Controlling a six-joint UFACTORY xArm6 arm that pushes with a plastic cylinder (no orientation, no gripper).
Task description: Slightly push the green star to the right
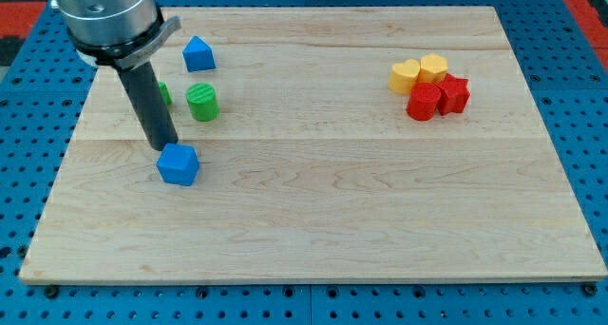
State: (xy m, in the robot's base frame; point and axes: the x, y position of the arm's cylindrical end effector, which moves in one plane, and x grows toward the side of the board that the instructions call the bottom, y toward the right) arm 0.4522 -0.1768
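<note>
The green star (163, 93) lies near the board's upper left and is mostly hidden behind my rod; only its right edge shows. A green cylinder (201, 102) stands just right of it. My tip (165, 147) rests on the board below the green star, touching the top left of a blue cube (178, 164). A second blue block (198, 53), house-shaped, lies above the green cylinder.
At the upper right sits a tight cluster: two yellow blocks (406, 75) (434, 66) and two red blocks (423, 103) (453, 94). The wooden board (313, 220) rests on a blue pegboard table.
</note>
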